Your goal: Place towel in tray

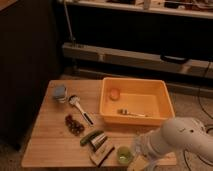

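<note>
the gripper sits low at the front right corner of the table, at the end of the bulky white arm. it is released, jaws apart, with nothing in them as far as can be seen.

just beside it at 9 o'clock stands a small green cup. right below the open jaws lies what i take for the towel, a greyish crumpled piece on the wood, not grasped. the tray is at 12 o'clock from the gripper, holding only a utensil and a small orange thing, no cloth.

so by my reading nothing of the task is done yet: the towel is still to be grasped, lifted, carried over the rim and dropped in.

the surface is a light wooden table. the room is dim, with a dark cabinet at 9 o'clock from the table, shelving behind at 12 o'clock, and cables at the right.
</note>
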`<state>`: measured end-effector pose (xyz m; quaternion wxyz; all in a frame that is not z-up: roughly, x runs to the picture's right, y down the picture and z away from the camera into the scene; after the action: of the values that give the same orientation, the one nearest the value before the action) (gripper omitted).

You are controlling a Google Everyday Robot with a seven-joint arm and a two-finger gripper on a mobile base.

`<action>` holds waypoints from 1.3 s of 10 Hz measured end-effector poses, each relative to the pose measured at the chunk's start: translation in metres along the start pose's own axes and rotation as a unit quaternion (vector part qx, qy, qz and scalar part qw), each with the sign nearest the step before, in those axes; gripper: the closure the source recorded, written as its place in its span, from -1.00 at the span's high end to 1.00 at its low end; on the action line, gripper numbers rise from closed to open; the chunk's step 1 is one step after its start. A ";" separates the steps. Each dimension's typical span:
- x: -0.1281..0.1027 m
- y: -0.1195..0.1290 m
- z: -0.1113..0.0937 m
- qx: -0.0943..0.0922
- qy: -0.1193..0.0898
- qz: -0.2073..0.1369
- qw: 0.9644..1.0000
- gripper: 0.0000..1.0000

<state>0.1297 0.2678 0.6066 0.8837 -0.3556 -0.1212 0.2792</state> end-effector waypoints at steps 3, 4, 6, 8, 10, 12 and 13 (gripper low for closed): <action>0.012 -0.020 0.013 -0.004 0.015 -0.013 1.000 0.60; 0.017 -0.031 0.023 0.007 0.021 -0.010 1.000 0.60; 0.026 -0.049 0.032 0.031 0.025 -0.003 0.999 0.60; 0.037 -0.065 0.038 0.044 0.025 0.004 0.999 0.60; 0.043 -0.071 0.047 0.045 0.020 0.003 0.999 0.60; 0.050 -0.073 0.068 0.037 0.012 -0.003 0.999 0.60; 0.052 -0.073 0.072 0.034 0.006 -0.002 0.999 0.60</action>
<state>0.1723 0.2954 0.7100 0.8965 -0.3271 -0.1075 0.2788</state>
